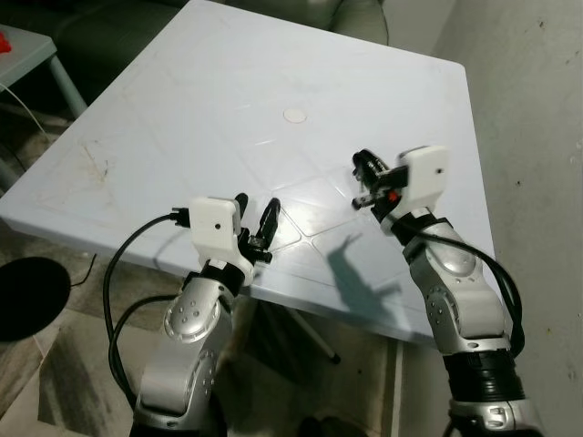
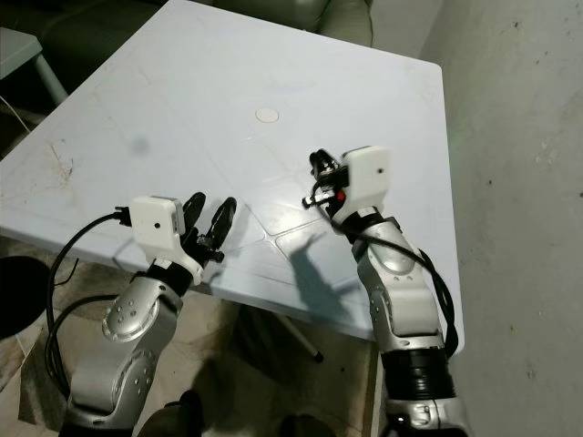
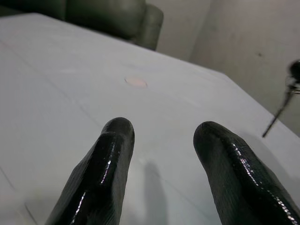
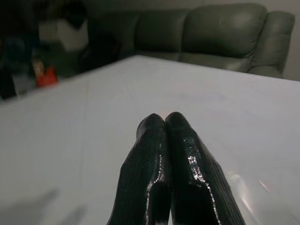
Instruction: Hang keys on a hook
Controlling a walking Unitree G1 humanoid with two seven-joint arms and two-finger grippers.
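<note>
My left gripper hovers over the near edge of a white plastic table. It is open, with its two black fingers well apart and only bare tabletop between them. My right gripper is raised a little above the table's near right part, pointing toward the table's middle. It is shut, and in the right wrist view its fingertips press together with nothing visible between them.
A small round cap marks the table's middle. A grey-green sofa stands beyond the far edge. A grey wall runs close along the right side. At the far left is a small side table.
</note>
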